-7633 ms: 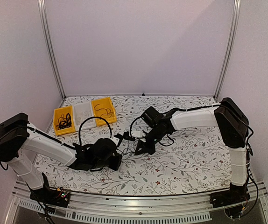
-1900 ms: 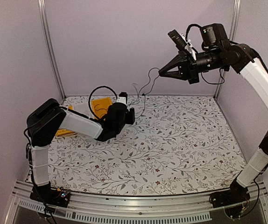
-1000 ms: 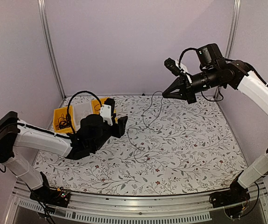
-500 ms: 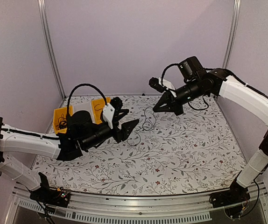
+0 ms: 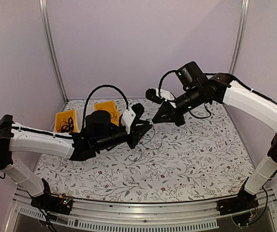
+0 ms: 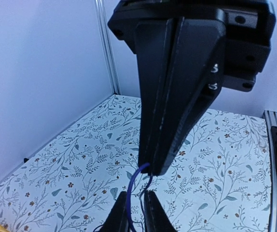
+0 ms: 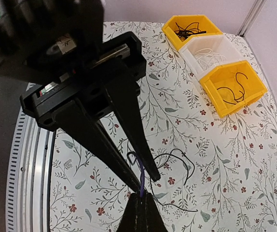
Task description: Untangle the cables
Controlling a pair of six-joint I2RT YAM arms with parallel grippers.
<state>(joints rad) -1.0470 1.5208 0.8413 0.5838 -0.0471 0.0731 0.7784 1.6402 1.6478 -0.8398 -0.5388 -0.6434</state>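
Observation:
A thin dark cable hangs from my right gripper, which is shut on its upper end; the rest hangs in loose loops above the floral table. In the right wrist view the cable rises as a small loop from my shut right gripper, with a black loop hanging beyond. My left gripper is open, tip to tip with the right one, its fingers either side of the cable. In the left wrist view the cable runs between my left gripper's parted fingers up to the right gripper.
Three small bins stand at the back left: a yellow one with several black wires, a white one with white wires, and a yellow one with a black wire. Metal frame posts stand at the back corners.
My right gripper has gone up, then down and left with the cable. My left gripper has moved right to meet it, its open fingers now either side of the hanging cable.

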